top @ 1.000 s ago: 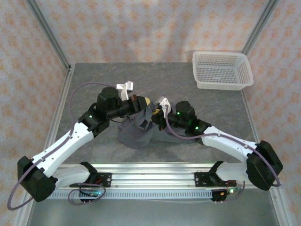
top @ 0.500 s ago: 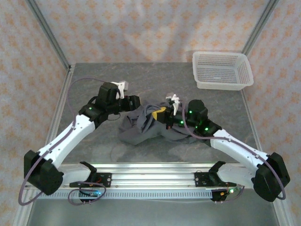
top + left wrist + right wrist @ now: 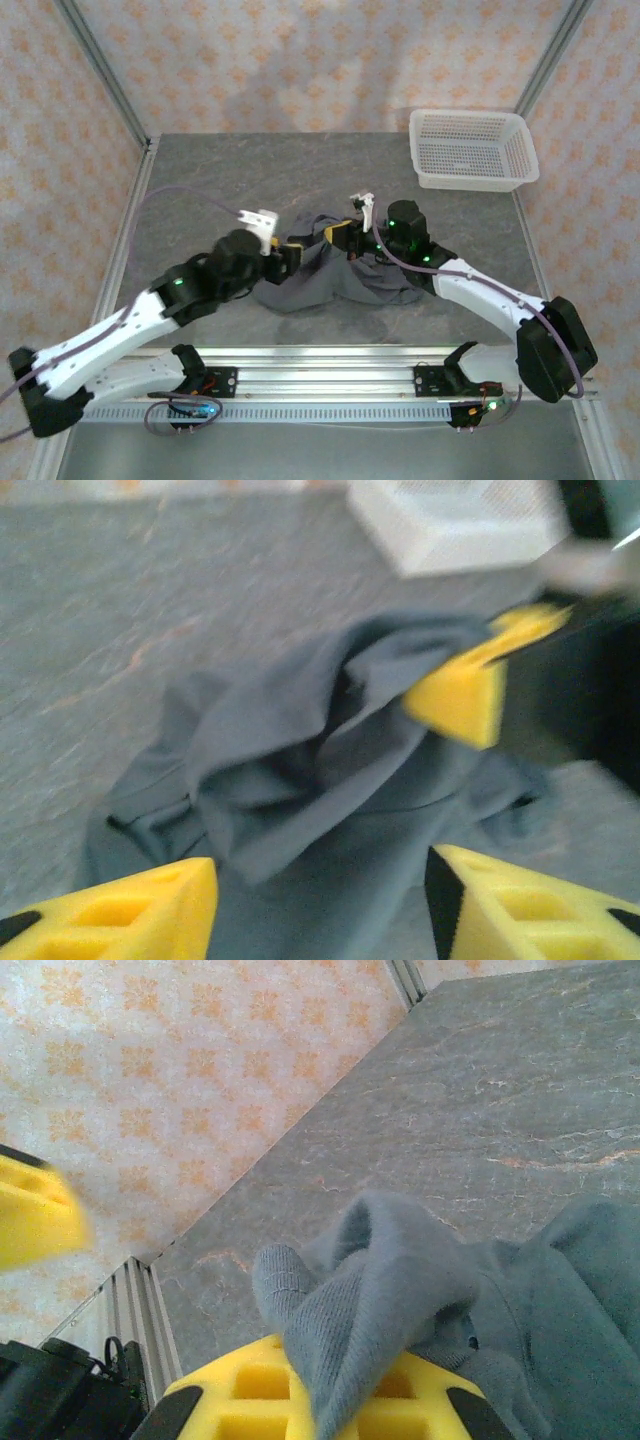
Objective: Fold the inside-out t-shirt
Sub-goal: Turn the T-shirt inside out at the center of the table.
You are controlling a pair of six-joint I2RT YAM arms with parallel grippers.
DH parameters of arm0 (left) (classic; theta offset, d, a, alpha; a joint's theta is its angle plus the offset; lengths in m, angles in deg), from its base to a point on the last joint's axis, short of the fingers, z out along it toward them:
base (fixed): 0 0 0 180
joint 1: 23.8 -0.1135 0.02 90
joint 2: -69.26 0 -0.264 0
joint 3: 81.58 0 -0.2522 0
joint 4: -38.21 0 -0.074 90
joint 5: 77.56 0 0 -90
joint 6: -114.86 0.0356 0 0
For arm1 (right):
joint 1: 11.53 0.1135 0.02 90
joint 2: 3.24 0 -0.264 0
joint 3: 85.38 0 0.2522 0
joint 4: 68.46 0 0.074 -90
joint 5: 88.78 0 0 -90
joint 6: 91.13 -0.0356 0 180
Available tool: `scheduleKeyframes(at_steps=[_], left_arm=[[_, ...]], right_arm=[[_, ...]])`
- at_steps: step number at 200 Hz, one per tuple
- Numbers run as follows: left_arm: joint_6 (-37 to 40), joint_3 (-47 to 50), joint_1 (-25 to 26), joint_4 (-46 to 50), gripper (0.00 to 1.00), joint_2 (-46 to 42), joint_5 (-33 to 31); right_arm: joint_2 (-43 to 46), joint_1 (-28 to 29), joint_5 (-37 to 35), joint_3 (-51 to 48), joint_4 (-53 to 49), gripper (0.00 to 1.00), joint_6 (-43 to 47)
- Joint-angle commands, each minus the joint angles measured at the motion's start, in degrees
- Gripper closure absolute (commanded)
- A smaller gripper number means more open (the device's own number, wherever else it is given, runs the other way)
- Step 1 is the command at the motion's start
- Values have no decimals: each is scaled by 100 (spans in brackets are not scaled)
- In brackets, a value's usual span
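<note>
At worktop point(image 3: 200, 190) centre-left: left pincer point(image 3: 318, 902) hovers over left side of rumpled cloth, yellow fingers spread apart, nothing between them. Centre: inside-out t-shirt point(image 3: 320, 282) lies in crumpled dark grey heap on worktop, between both arms, one fold pulled up. At heap's upper right: right pincer point(image 3: 343, 238) clamped tight on that raised fold, cloth draping over its yellow finger. Far right corner: white mesh basket point(image 3: 470, 150), well apart from shirt.
</note>
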Motion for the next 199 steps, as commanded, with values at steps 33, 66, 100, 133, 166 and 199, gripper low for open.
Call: scheduleKeyframes(at_steps=[33, 66, 100, 133, 166, 199], left_arm=[[168, -297, 22, 77, 30, 1376, -1965], [197, -184, -540, -365, 30, 1353, -1130], [-1389, 587, -2002, -2003, 28, 1005, 2492], [-2994, 792, -2279, -3301, 17, 1388, 4231], [-4114, 1054, -2249, -4223, 6, 2067, 4714], [-4577, 1268, -2181, -4118, 37, 2495, 4601]], right_arm=[[210, -11, 364, 251, -100, 100, 28], [371, -14, 745, 117, -123, 100, 148], [545, -14, 658, -143, -132, 100, 423], [531, 4, 760, -345, 39, 100, 324], [542, 48, 824, -489, 241, 100, 222], [763, 95, 269, -753, 215, 97, 281]])
